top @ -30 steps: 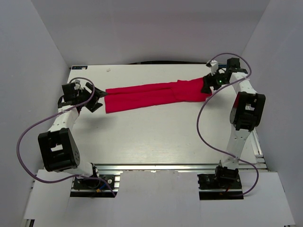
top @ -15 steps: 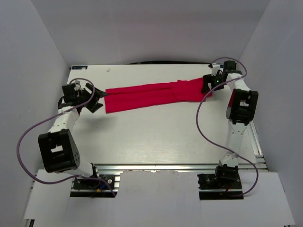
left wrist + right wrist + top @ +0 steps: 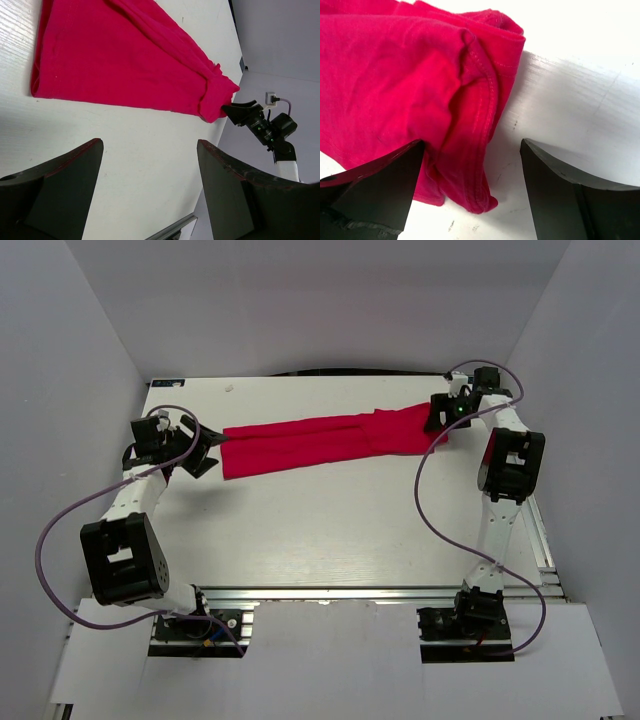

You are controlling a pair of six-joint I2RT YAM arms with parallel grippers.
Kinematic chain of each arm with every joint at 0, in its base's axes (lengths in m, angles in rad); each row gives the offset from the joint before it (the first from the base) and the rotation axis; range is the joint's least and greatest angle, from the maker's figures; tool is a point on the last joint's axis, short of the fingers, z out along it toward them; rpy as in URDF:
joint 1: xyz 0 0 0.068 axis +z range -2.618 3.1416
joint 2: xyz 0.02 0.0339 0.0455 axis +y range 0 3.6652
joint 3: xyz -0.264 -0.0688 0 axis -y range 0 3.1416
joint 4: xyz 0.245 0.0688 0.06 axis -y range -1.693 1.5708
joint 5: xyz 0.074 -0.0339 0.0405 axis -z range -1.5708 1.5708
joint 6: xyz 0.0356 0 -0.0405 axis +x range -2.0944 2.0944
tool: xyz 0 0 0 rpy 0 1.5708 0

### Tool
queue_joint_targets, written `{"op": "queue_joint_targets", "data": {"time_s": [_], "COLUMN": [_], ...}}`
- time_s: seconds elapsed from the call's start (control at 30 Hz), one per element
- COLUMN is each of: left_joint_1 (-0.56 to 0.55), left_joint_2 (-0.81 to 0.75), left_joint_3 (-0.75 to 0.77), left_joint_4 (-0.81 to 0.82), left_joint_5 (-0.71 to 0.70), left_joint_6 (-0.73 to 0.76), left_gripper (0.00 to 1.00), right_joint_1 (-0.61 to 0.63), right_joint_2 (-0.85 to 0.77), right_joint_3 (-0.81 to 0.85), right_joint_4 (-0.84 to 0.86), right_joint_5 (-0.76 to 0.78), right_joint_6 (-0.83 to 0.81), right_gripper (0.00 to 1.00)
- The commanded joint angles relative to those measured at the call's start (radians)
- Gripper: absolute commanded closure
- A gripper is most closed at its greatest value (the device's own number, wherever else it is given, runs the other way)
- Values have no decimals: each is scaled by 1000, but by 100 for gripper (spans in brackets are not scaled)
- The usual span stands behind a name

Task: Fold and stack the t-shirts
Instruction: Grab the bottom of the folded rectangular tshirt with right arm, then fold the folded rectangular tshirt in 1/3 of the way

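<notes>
Bright red short-sleeved cloth t-shirt [image 3: 320, 440] lies as a long folded strip across the far half of the white surface [image 3: 330, 540], running left to right. It looks light, soft and limp, so it would likely sag and slide unless pinched through every layer at a hemmed corner. The left tool [image 3: 150, 150] hangs wide open just off the left end, holding nothing. The right tool [image 3: 470, 145] stands wide open astride the stitched right end, its 2 fingers not yet closed.
</notes>
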Motion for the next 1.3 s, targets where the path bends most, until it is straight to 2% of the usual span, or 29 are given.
{"op": "queue_joint_targets", "data": {"time_s": [0.0, 0.17, 0.5, 0.67, 0.93, 1.07, 1.27], "left_joint_1": [1, 1, 1, -1, -1, 1, -1], "left_joint_2": [-49, -52, -60, -65, -69, -74, -77], "left_joint_3": [4, 2, -5, -4, -1, -7, -16], "left_joint_4": [14, 14, 9, 9, 7, 7, 9], "left_joint_5": [24, 24, 27, 31, 40, 50, 59], "left_joint_6": [-7, -12, -20, -24, -24, -21, -18], "left_gripper": [13, 13, 13, 13, 12, 12, 12], "right_joint_1": [21, 30, 36, 35, 21, 23, 47], "right_joint_2": [55, 66, 78, 78, -6, -104, -138], "right_joint_3": [5, -10, -65, -78, -4, -1, 63], "right_joint_4": [16, 29, 42, 55, 82, 117, 69], "right_joint_5": [-48, -77, -138, -166, -163, -210, -266], "right_joint_6": [45, 80, 125, 143, 108, 96, 100], "right_gripper": [18, 24, 46, 69, 96, 100, 100]}}
